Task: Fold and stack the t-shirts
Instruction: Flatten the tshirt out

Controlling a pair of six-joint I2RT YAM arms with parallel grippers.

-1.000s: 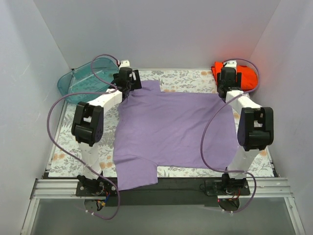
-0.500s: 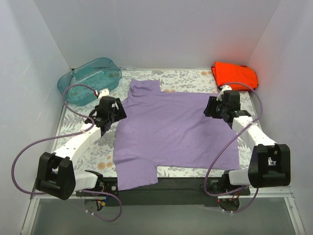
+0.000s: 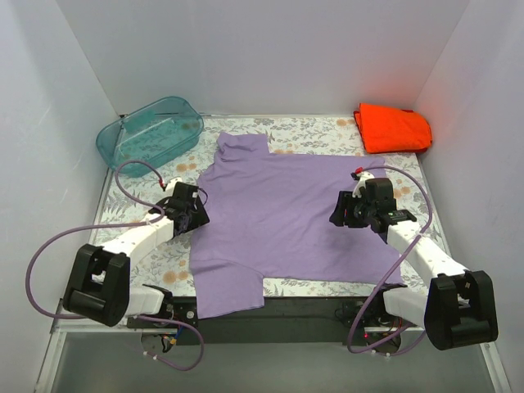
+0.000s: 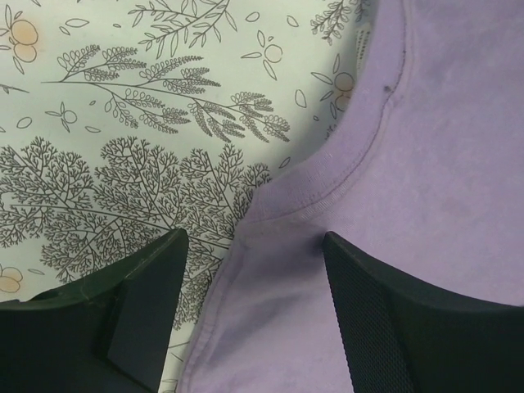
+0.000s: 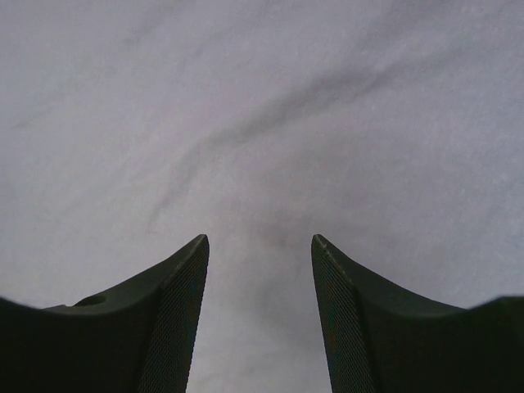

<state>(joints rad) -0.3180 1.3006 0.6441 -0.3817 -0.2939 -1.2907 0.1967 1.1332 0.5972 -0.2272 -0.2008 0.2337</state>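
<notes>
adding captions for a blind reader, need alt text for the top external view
A lavender t-shirt lies spread flat on a floral table, with the left gripper at its left edge and the right gripper over its right side. A folded orange-red t-shirt sits in the far right corner, a teal tub in the far left.

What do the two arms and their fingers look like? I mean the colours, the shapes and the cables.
Both the left arm and the right arm have white links with bulky black joint housings. A thin purple cable loops along each arm. The fingers are black, flat and tapering, with a fine gridded texture on the inner faces. No lettering or markings are visible.
</notes>
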